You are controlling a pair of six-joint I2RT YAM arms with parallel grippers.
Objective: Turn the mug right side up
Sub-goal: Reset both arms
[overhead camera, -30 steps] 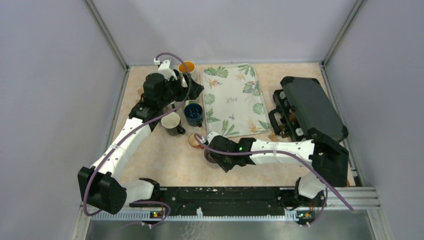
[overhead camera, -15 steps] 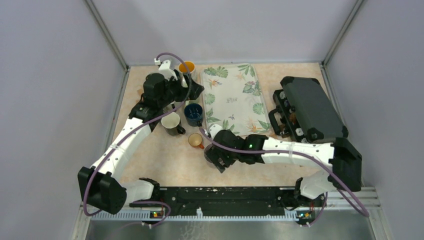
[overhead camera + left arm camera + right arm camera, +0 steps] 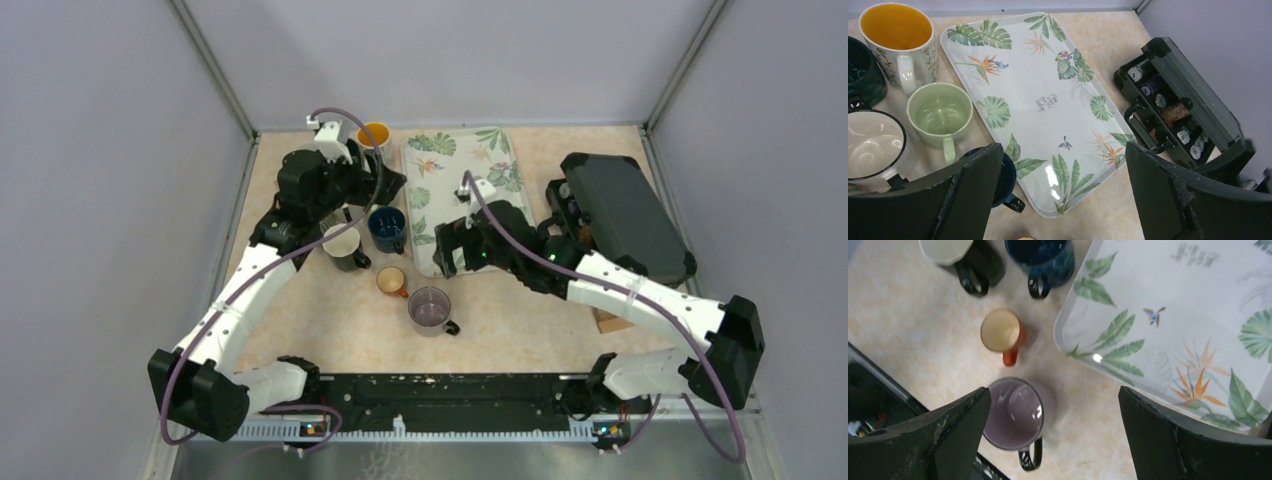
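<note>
Purple mug [image 3: 430, 310] upright and free, right gripper [image 3: 447, 252] now spread wide, lifted away over the tray [image 3: 465, 190].

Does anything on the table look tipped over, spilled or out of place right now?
Nothing stands out. The purple mug stands upright, mouth up; the orange cup and blue mug behind it are upright too. No spill shows. The black case is open.
</note>
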